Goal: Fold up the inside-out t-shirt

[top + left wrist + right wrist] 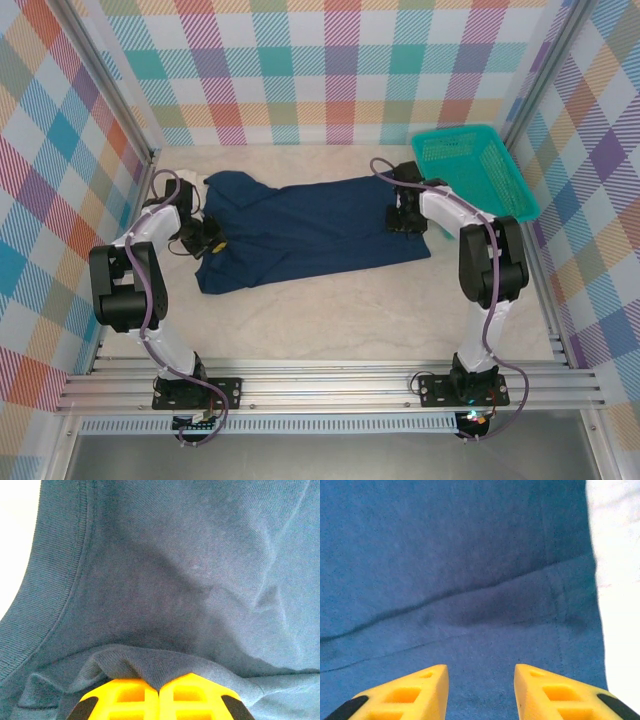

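From above, the inside-out t-shirt (310,230) lies spread across the middle of the pale surface (330,320), its length running from 9 o'clock to 3 o'clock. The left gripper (208,238) sits on its 9 o'clock end and the right gripper (405,218) on its 3 o'clock end; a teal basket (452,132) stands at 2 o'clock, just beyond the cloth. In the left wrist view, the left gripper (159,682) at 6 o'clock has its yellow fingers pressed together, pinching a raised fold of navy cloth, and a ribbed band (50,605) curves down the 9 o'clock side. In the right wrist view, the right gripper (481,672) at 6 o'clock has its fingers spread apart over flat cloth, which a hem (520,602) crosses, with bare surface at 3 o'clock.
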`<act>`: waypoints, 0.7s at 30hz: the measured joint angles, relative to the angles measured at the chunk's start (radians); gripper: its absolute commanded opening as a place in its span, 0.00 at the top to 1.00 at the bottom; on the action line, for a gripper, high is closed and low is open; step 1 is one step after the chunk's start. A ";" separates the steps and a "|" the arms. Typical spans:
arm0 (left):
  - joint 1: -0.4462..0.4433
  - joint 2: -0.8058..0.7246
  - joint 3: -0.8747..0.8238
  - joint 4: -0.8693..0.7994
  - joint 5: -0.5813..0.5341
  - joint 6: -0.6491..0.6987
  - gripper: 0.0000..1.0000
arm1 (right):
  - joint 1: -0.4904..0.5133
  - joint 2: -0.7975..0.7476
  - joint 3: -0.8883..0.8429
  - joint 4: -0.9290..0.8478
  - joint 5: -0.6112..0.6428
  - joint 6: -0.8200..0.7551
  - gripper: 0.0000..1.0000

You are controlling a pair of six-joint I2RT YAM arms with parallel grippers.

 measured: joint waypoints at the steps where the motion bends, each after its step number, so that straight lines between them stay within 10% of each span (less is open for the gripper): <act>1: 0.002 0.000 0.000 0.000 0.000 0.000 0.98 | 0.000 0.007 -0.002 -0.002 -0.003 0.002 0.61; 16: 0.043 0.055 0.040 0.000 -0.038 -0.003 0.58 | 0.016 -0.045 -0.100 0.075 -0.047 -0.028 0.58; 21: 0.065 -0.047 0.031 -0.005 -0.108 0.008 0.45 | 0.180 -0.238 -0.235 0.235 -0.175 -0.127 0.45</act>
